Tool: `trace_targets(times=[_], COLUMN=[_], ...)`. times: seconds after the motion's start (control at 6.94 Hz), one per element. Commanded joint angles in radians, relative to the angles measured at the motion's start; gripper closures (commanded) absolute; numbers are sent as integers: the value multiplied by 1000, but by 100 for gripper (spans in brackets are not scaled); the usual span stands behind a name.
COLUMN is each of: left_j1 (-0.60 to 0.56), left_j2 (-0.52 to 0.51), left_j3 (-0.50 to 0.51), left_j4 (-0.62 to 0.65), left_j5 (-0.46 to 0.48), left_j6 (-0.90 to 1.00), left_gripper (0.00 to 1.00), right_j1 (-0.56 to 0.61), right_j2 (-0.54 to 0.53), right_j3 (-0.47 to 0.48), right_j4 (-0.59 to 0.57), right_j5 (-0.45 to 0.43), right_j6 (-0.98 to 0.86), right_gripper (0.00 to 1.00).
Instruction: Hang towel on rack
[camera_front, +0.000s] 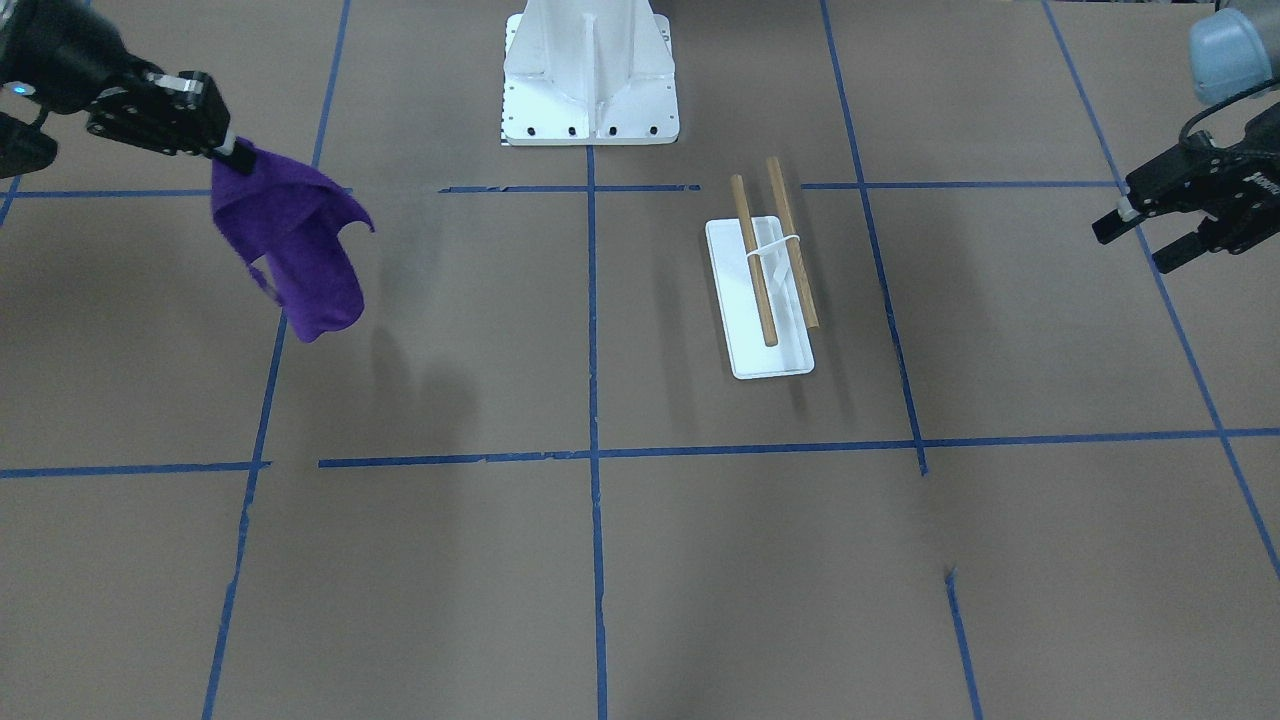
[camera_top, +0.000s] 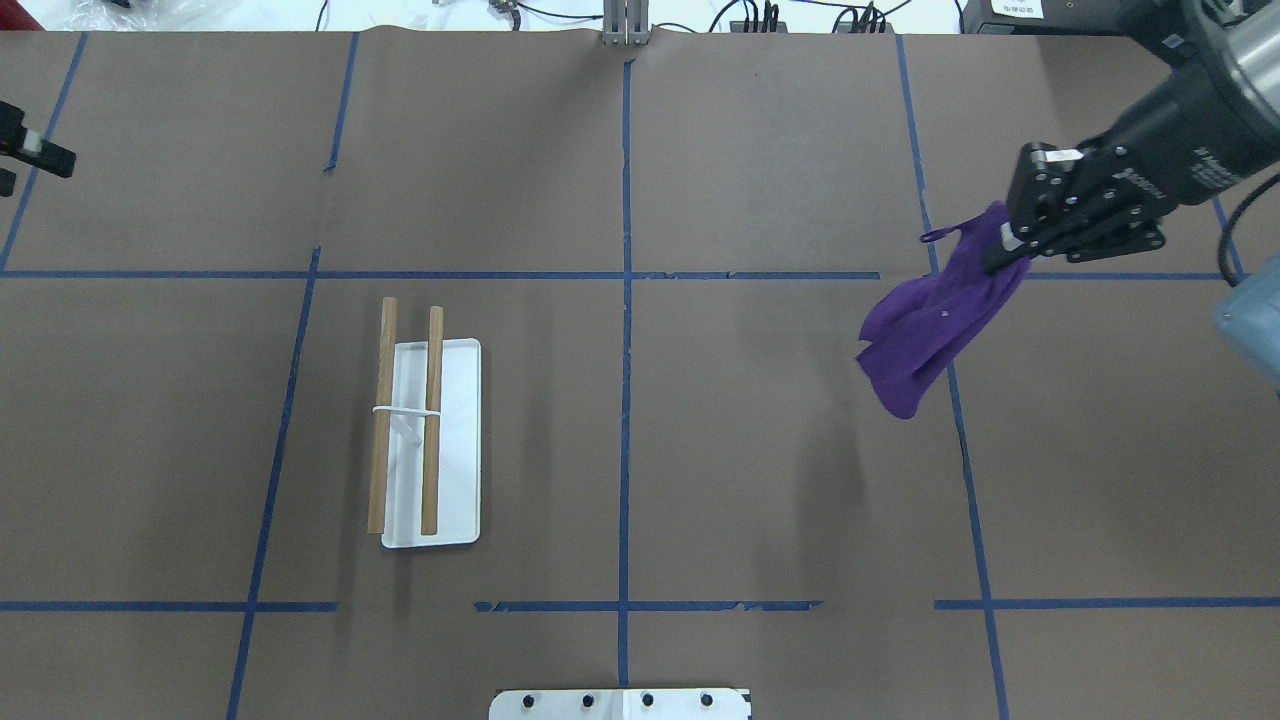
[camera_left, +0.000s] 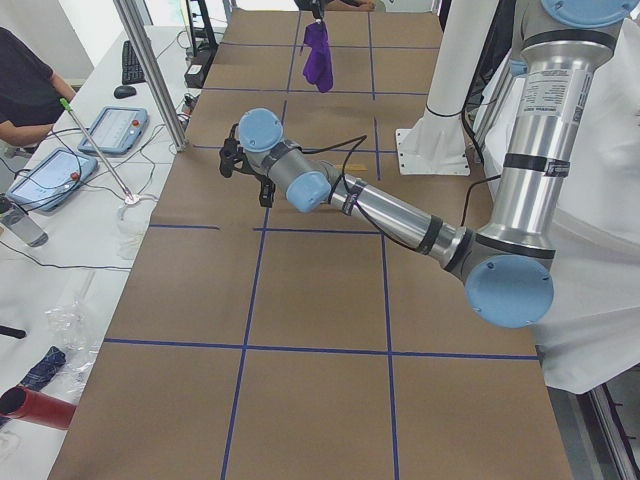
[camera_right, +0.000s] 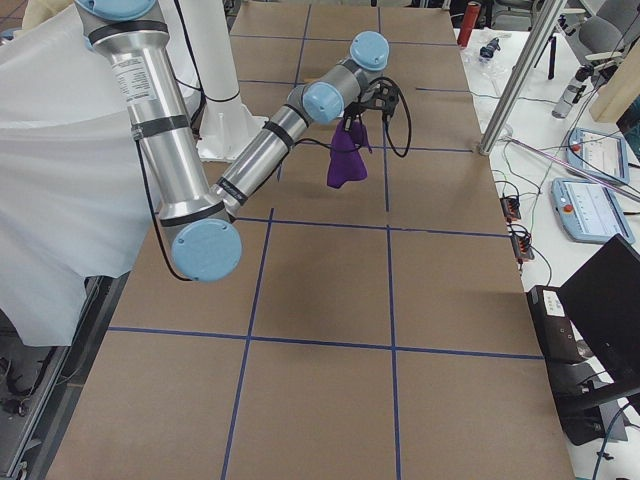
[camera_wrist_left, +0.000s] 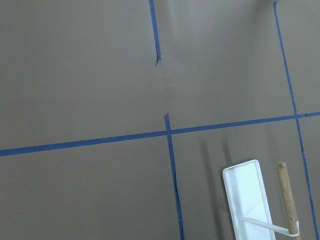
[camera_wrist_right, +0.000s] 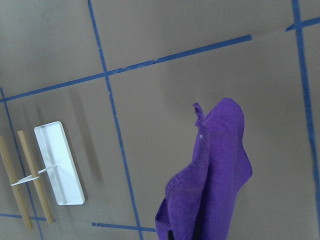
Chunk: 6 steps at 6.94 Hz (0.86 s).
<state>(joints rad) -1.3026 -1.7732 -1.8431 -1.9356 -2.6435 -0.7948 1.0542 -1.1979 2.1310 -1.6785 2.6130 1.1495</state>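
The purple towel (camera_front: 290, 250) hangs in the air from my right gripper (camera_front: 238, 158), which is shut on its top corner, well above the table. It also shows in the overhead view (camera_top: 930, 320) and the right wrist view (camera_wrist_right: 220, 175). The rack (camera_top: 430, 440) is a white tray with two wooden bars, and it stands on the table far across from the towel (camera_front: 760, 300). My left gripper (camera_front: 1135, 245) is open and empty, raised at the table's other side, beyond the rack. The left wrist view shows only one end of the rack (camera_wrist_left: 247, 200).
The large white bolted pedestal (camera_front: 590, 90) stands at the robot's base, at the middle of the near edge (camera_top: 620, 703). Blue tape lines (camera_top: 625, 275) divide the brown table into squares. Operators' tablets and cables lie beside the table (camera_left: 60, 150).
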Motion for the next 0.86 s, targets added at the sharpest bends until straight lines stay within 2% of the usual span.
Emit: trace_targets(times=[0.0, 0.29, 0.43, 0.58, 0.72], left_j1=[134, 254, 322, 401, 469], left_j2=[-163, -260, -272, -302, -343], left_j3=[18, 12, 22, 65, 111], left_j4=[-5, -20, -131, -261, -331], left_j5=[72, 73, 77, 136, 237], left_j6=[-293, -567, -759, -996, -1223], left_gripper=[8, 8, 5, 6, 14], right_j1=[-135, -210, -223, -233, -237], right_j2=[145, 205, 231, 285, 317], right_j3=[1, -8, -16, -51, -72], right_j4=[0, 0, 2, 2, 3], right_j5=[-82, -174, -215, -259, -267], right_j6=[198, 277, 307, 355, 395], right_gripper=[100, 100, 100, 100, 100])
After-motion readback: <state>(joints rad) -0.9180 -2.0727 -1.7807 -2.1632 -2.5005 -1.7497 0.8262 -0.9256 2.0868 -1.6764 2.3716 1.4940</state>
